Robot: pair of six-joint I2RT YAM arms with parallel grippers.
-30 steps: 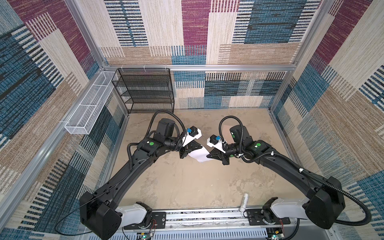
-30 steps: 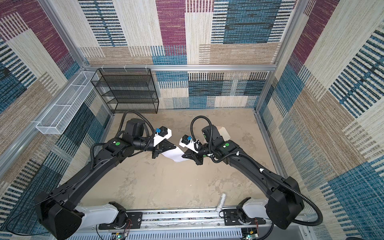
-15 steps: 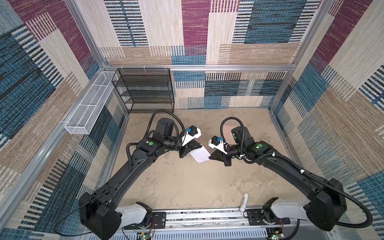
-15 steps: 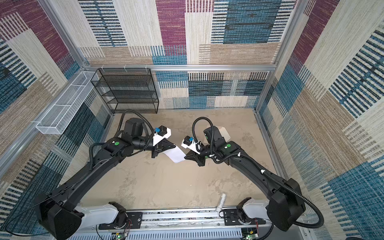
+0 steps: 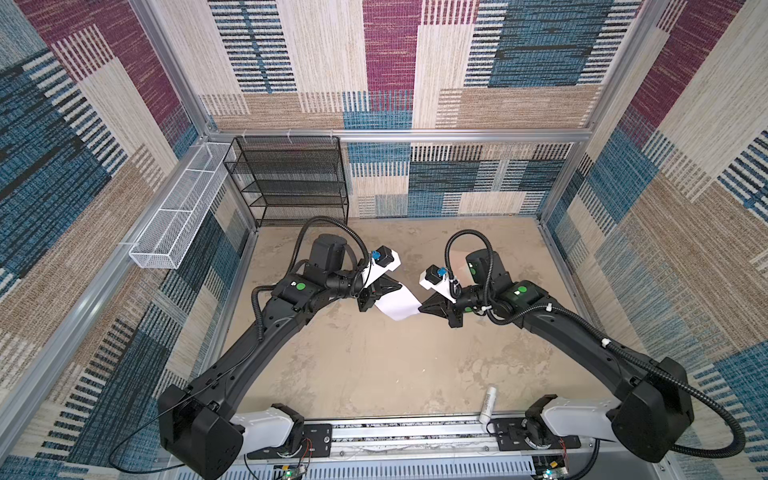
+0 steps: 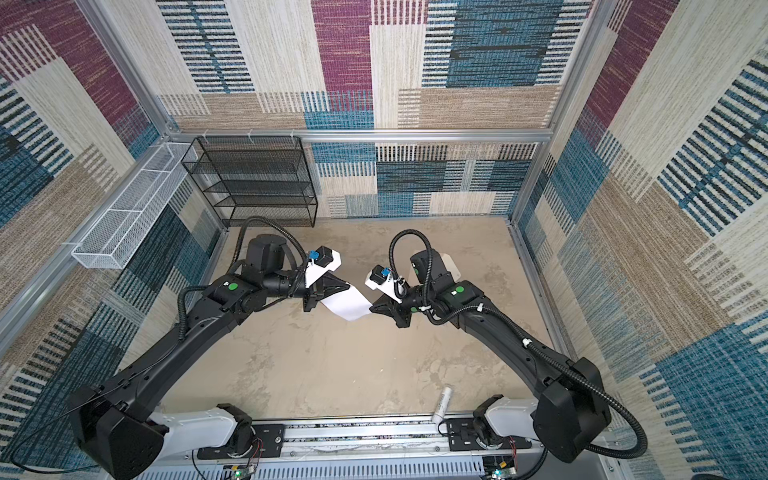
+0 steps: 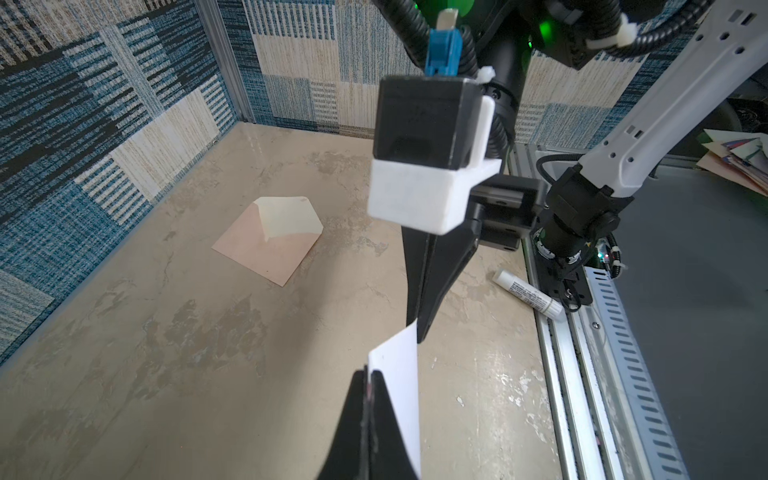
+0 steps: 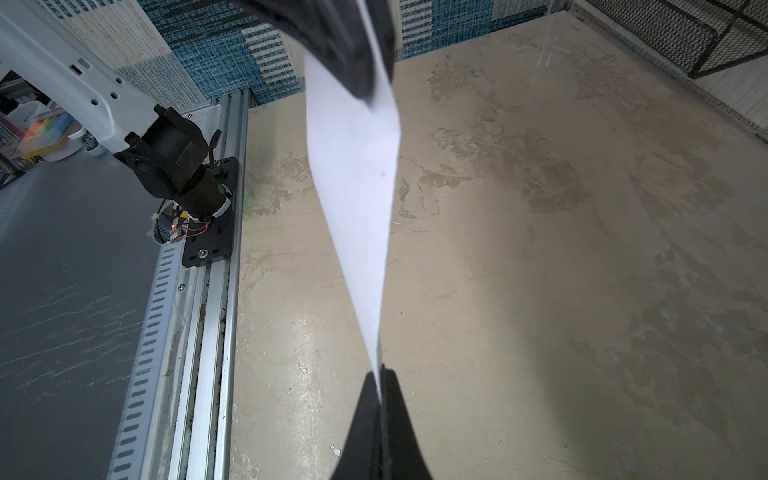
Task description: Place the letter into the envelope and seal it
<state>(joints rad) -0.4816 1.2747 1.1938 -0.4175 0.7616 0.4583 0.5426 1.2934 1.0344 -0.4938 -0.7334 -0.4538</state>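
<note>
White card stock, the plain face of the letter (image 5: 397,305), spanned the gap between my two arms, clear of the bench (image 5: 374,374). My left tool (image 5: 380,295) was clenched on one edge of the letter. My right tool (image 5: 422,309) was pinched shut on the opposite corner, so the thin sheet hung taut between them rather than drooping.

The envelope (image 7: 270,237) lay flat on the bench beyond the right arm, which hid most of it in both top views. Its flap stood raised with the cream lining showing, leaving the mouth open for insertion. A white tube (image 7: 528,295) lay beside the front rail, well apart from both.

I judged this a hand-over toward the arm farther from the envelope, with insertion not yet begun. One tool would need to let go before either arm travelled, or the card might buckle or tear.
</note>
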